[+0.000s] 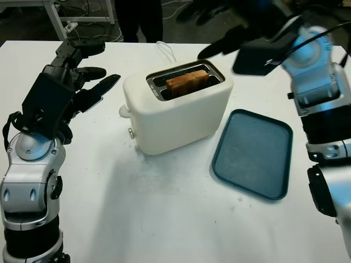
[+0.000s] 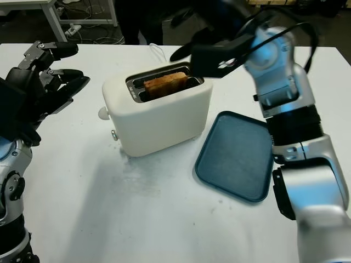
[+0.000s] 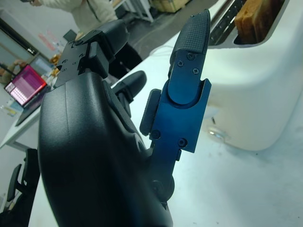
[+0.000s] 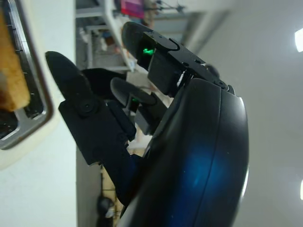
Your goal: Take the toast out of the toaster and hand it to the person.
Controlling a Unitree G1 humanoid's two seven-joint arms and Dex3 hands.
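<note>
A cream toaster (image 1: 175, 115) stands mid-table with a browned slice of toast (image 1: 187, 83) sticking up from one slot. My right hand (image 1: 219, 30) hovers over the toaster's far right corner, open and holding nothing, its thumb just beyond the slot. In the right wrist view the toast (image 4: 12, 71) sits close beside the black fingers (image 4: 80, 109). My left hand (image 1: 88, 74) is open above the table to the left of the toaster, apart from it. The left wrist view shows the toaster's side (image 3: 255, 94) and the toast (image 3: 255, 19) past that hand.
A dark blue tray (image 1: 255, 153) lies flat to the right of the toaster. A white cable (image 1: 166, 52) runs off behind the toaster. A person in dark trousers (image 1: 140, 19) stands at the table's far edge. A laptop (image 3: 26, 85) sits off to the side.
</note>
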